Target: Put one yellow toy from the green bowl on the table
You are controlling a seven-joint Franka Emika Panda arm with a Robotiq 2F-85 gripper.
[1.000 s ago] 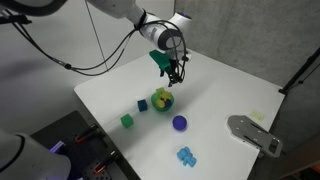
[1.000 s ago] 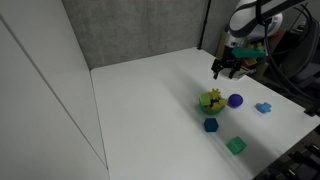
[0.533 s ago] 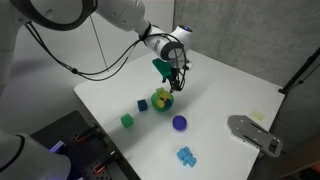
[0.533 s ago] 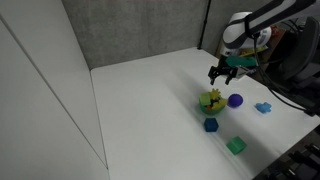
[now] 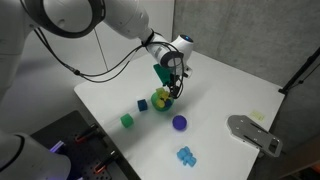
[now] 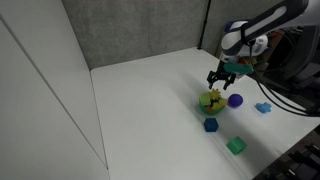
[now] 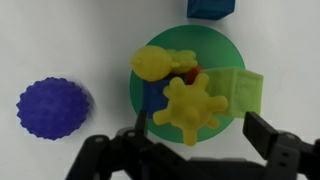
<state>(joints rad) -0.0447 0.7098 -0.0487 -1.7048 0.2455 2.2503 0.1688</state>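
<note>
The green bowl [image 7: 150, 95] sits on the white table [image 7: 60, 40] and holds two yellow toys: a spiky star-shaped one [image 7: 190, 105] and a rounder lumpy one [image 7: 160, 63], plus a light-green block [image 7: 245, 92] and a bit of red. My gripper [image 7: 200, 135] is open just above the bowl, its fingers on either side of the spiky yellow toy. In both exterior views the gripper [image 5: 172, 84] [image 6: 222, 80] hovers over the bowl [image 5: 162, 101] [image 6: 210, 100].
A purple round toy [image 7: 52, 107] [image 5: 179, 123] [image 6: 235, 100] lies beside the bowl. A dark blue cube [image 7: 212, 7] [image 6: 211, 125], a green cube [image 5: 127, 120] [image 6: 236, 146] and light-blue pieces [image 5: 185, 155] [image 6: 263, 107] lie around. A grey device [image 5: 254, 133] sits at the table's edge.
The gripper has moved almost straight down, closer to the green bowl. Nothing on the table has moved.
</note>
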